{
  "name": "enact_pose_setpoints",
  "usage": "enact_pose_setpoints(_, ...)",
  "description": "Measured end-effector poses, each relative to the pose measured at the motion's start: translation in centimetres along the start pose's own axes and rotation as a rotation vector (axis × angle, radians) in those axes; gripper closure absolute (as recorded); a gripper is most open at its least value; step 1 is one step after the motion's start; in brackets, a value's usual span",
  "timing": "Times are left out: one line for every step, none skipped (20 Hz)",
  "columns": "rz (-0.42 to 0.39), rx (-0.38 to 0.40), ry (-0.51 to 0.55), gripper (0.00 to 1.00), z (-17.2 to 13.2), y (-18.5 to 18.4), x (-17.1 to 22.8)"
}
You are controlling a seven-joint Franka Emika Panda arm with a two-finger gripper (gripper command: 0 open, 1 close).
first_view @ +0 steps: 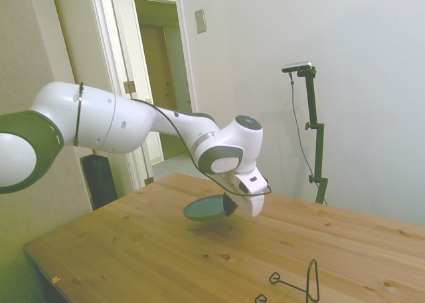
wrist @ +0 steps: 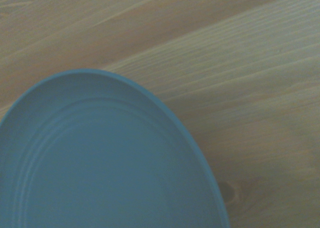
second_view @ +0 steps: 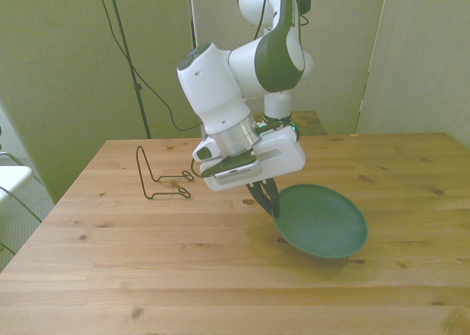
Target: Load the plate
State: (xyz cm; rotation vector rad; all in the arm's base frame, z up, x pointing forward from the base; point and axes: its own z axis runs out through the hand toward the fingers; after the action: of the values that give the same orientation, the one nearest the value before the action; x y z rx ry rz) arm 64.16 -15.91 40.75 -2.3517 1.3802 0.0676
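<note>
The small round matte grey-teal plate — shallow, low-rimmed — hangs just above the wooden table, tilted, face up; the gripper pinches its rim.

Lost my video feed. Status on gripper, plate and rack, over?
Gripper shut on plate at its rim. Plate lifted off the table, tilted. Wire rack empty, off to the front view's left; path between looks clear.
</note>
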Motion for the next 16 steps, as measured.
enact_pose_setpoints(0.005,-0.018,0.007,1.0,-1.0,-0.3,-0.7)
enact_pose_setpoints(0.01,-0.038,0.017,1.0,-2.3,-0.7,-1.6)
enact_pose_setpoints(0.011,-0.058,0.031,1.0,-3.7,-1.1,-2.4)
enact_pose_setpoints(0.006,-0.08,0.055,1.0,-5.3,-1.5,-3.3)
enact_pose_setpoints(-0.002,-0.101,0.098,1.0,-6.9,-1.8,-4.0)
enact_pose_setpoints(-0.009,-0.121,0.148,1.0,-8.4,-2.1,-4.8)
enact_pose_setpoints(-0.013,-0.139,0.191,1.0,-9.5,-2.4,-5.6)
enact_pose_setpoints(-0.021,-0.166,0.239,1.0,-10.4,-2.8,-6.4)
enact_pose_setpoints(-0.04,-0.194,0.284,1.0,-11.1,-3.1,-7.2)
enact_pose_setpoints(-0.06,-0.221,0.328,1.0,-11.8,-3.3,-7.9)
enact_pose_setpoints(-0.079,-0.243,0.368,1.0,-12.6,-3.4,-8.4)
enact_pose_setpoints(-0.1,-0.264,0.407,1.0,-13.5,-3.3,-9.0)
enact_pose_setpoints(-0.116,-0.286,0.442,1.0,-14.4,-2.9,-9.3)
enact_pose_setpoints(-0.132,-0.312,0.479,1.0,-15.2,-2.4,-9.7)
enact_pose_setpoints(-0.146,-0.337,0.512,1.0,-15.9,-1.7,-10.0)
enact_pose_setpoints(-0.158,-0.36,0.54,1.0,-16.5,-1.1,-10.4)
